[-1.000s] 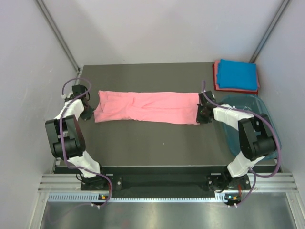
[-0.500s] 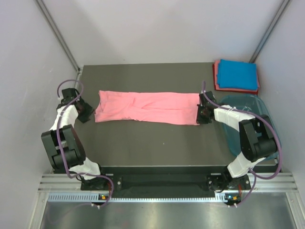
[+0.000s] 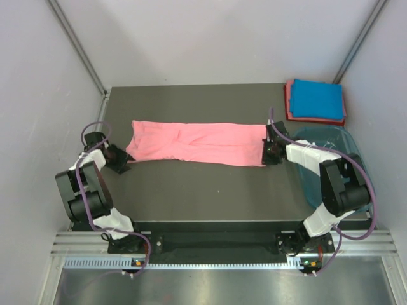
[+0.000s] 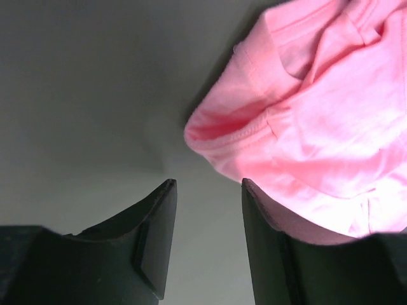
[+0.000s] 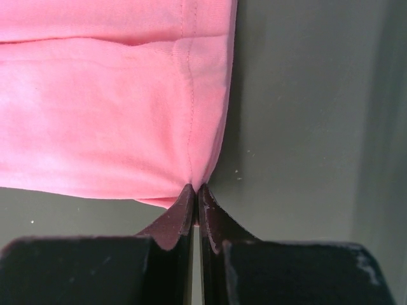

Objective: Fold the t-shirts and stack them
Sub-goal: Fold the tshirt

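Salmon-pink t-shirt lies in a long flat strip across the middle of the counter, folded lengthwise. Right gripper is pinched tight on the hem at the strip's right end, close to a corner. Left gripper sits low at the left end, fingers apart and empty, the bunched edge just beside its tips. Far right corner: blue t-shirt folded on top of the reddish-pink t-shirt, teal tub below them. The step looks like a crosswise fold. The left gripper should slide in flat, catch every layer at that rumpled edge and close firmly, then both ends lift level so the strip doesn't twist
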